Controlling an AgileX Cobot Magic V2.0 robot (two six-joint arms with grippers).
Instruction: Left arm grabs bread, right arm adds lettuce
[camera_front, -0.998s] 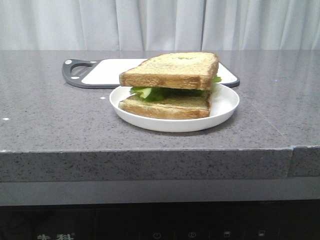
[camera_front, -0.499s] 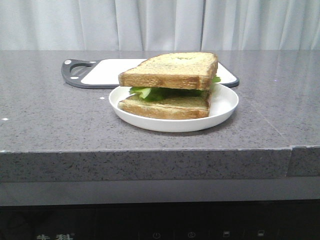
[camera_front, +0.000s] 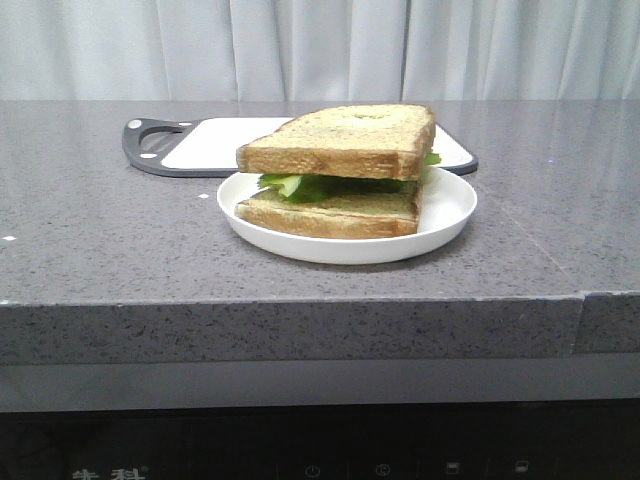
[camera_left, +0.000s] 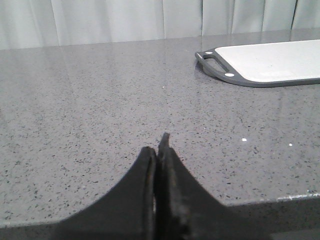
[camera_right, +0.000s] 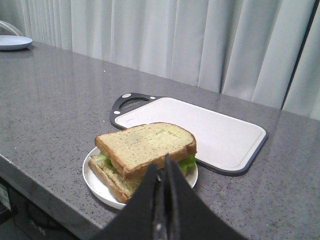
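A sandwich sits on a white plate (camera_front: 450, 215): the top bread slice (camera_front: 345, 140) with a faint pale blotch lies over green lettuce (camera_front: 305, 185) and a lower slice (camera_front: 335, 215). The stack also shows in the right wrist view, with the bread (camera_right: 147, 145), the lettuce (camera_right: 187, 161) and the plate (camera_right: 92, 175). My right gripper (camera_right: 164, 167) is shut and empty, raised to the right of the plate. My left gripper (camera_left: 159, 147) is shut and empty over bare counter, left of the cutting board. Neither arm shows in the front view.
A white cutting board with a dark rim and handle (camera_front: 160, 145) lies behind the plate, also in the left wrist view (camera_left: 270, 62) and the right wrist view (camera_right: 200, 130). A blue-white plate (camera_right: 14, 42) sits far off. The counter's front edge (camera_front: 300, 300) is close below the plate.
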